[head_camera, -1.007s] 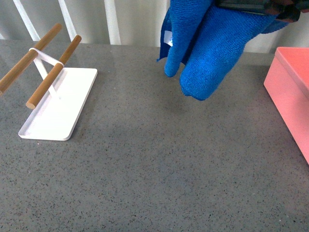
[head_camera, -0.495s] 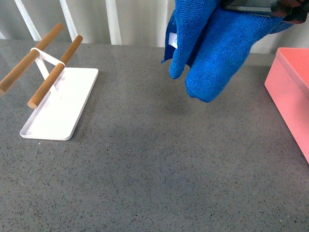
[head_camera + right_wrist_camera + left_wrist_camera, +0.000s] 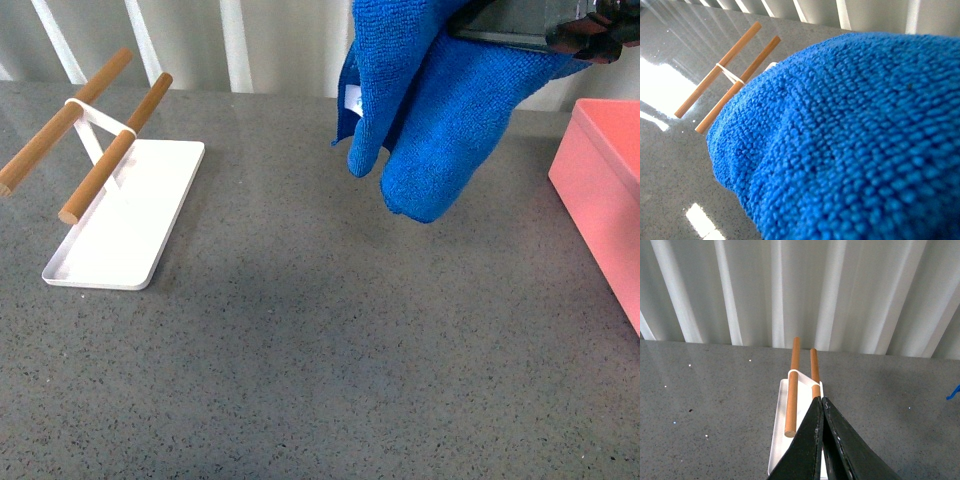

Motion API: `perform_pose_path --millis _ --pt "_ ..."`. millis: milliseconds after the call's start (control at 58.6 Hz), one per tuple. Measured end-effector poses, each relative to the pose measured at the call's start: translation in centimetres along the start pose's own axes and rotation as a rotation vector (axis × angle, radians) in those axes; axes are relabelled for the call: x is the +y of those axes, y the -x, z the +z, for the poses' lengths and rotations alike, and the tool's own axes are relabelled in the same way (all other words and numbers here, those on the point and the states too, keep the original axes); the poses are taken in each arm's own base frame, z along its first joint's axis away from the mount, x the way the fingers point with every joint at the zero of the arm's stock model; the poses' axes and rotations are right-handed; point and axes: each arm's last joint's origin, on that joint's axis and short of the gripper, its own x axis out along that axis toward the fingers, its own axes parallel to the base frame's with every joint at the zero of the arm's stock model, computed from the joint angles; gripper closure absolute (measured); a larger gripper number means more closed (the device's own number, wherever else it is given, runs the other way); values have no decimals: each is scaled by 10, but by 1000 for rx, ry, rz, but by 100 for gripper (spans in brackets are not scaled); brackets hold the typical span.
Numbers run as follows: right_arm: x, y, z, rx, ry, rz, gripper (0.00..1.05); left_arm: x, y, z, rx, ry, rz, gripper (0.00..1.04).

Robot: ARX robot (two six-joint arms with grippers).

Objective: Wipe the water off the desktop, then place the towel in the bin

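One broad speckled desktop point(image 3: 300, 350) fills the front view. Over its far edge, right of the middle, the blue towel point(image 3: 440, 110) hangs clear of the surface, its top clamped in the right gripper point(image 3: 520, 28). The pink bin point(image 3: 605, 190) sits at the right edge. The white tray point(image 3: 130, 215) with wooden bars point(image 3: 110, 165) lies near the far left corner. The left gripper point(image 3: 820, 410) is pressed closed, empty.

1. The right claw point(image 3: 540, 25) runs off the front view's top edge, and the towel point(image 3: 440, 110) covers its jaws.
2. The bin point(image 3: 600, 190) is cut by that view's right edge.
3. The left claw point(image 3: 820, 405) hides the near end of the white tray point(image 3: 777, 450).
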Motion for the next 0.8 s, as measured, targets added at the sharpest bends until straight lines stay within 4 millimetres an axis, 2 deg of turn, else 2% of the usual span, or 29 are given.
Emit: perform_pose_path --millis 188,802 --pt "0 -1 -1 3 0 1 99 0 10 -10 1 0 -3 101" --pt "0 -2 -2 10 3 -5 99 0 34 0 -35 0 -4 101"
